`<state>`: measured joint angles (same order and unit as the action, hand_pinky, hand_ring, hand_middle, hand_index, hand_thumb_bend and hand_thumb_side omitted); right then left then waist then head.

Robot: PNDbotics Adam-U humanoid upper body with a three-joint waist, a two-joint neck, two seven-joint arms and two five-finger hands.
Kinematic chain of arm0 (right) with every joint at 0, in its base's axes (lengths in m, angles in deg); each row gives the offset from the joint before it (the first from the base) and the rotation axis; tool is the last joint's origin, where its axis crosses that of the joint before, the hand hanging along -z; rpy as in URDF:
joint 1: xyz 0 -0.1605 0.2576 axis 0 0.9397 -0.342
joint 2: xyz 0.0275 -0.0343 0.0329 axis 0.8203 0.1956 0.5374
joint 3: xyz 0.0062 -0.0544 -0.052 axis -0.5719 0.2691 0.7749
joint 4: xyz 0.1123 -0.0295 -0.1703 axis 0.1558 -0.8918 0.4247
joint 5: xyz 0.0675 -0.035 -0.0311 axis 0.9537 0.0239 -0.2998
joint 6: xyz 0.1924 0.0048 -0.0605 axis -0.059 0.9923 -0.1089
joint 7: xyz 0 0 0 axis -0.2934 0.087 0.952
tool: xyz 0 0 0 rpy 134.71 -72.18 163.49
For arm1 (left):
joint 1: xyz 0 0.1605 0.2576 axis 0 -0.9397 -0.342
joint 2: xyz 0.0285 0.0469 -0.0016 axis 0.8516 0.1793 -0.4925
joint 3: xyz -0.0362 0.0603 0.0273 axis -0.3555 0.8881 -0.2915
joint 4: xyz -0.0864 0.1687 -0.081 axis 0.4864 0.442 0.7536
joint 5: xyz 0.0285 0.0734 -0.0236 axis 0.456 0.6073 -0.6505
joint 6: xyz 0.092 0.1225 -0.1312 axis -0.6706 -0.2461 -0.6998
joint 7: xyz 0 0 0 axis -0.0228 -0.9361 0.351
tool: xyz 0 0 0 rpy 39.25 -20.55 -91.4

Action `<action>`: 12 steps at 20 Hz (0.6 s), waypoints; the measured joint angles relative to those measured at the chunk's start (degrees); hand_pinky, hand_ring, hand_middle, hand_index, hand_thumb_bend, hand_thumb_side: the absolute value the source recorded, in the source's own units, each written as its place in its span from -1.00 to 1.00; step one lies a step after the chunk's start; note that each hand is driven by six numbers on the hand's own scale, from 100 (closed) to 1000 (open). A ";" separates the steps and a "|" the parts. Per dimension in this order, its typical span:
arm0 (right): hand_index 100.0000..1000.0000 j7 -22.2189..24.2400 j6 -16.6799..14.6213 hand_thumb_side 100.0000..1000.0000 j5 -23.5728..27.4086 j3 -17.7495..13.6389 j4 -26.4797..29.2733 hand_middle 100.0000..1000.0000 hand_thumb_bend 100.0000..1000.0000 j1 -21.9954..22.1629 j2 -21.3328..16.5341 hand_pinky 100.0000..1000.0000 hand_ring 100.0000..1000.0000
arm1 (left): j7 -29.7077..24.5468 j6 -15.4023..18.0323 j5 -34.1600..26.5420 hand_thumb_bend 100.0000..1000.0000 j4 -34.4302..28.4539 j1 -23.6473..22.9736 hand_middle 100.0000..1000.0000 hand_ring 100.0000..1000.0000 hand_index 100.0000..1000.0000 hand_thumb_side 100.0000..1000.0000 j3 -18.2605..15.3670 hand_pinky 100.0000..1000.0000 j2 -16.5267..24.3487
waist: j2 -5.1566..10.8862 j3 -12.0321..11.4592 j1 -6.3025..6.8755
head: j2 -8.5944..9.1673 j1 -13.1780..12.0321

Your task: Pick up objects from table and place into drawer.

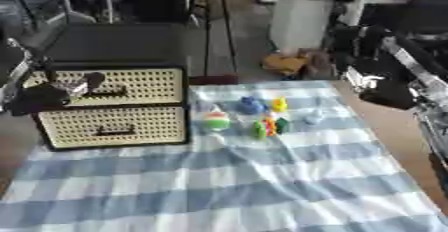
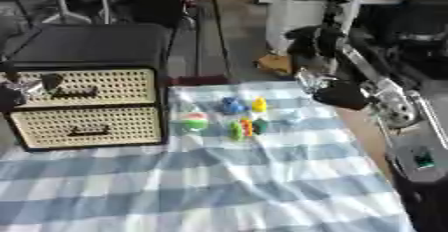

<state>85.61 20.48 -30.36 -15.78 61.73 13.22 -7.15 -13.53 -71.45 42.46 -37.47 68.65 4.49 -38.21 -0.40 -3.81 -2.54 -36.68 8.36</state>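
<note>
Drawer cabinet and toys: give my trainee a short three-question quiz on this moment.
1. True or false: both drawers of the cabinet are closed.
2. Which robot hand is at the upper drawer's handle? A. left B. right C. neither
3. Fill in: the small toys lie on a blue and white ____ cloth.

Key
1. True. Both woven fronts sit flush.
2. C. The left robot hand is in front of the drawer, short of that handle. The right robot hand hangs above the cloth's right edge.
3. Checked.
</note>
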 measured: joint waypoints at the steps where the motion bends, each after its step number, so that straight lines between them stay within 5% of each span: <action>1: 0.62 0.03 -0.02 -0.22 0.00 0.00 0.00 0.14 -1.00 0.00 0.01 0.13 0.14 | -0.08 0.11 0.04 0.37 0.44 0.18 -1.00 -1.00 -0.07 1.00 0.09 -1.00 -0.19 | 0.00 0.03 -0.02 | 0.00 -0.02; 12: 0.62 0.29 -0.18 -0.22 0.00 0.03 -0.32 0.14 -1.00 -0.02 0.07 0.13 0.14 | -0.77 1.25 0.77 0.33 4.14 2.03 -1.00 -1.00 -0.04 1.00 1.11 -1.00 -1.21 | -0.04 0.38 -0.27 | 0.01 -0.23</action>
<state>85.90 20.30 -30.36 -15.75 61.41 13.20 -7.08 -14.31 -70.20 43.23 -33.33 70.67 5.60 -39.42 -0.43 -3.42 -2.81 -36.67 8.12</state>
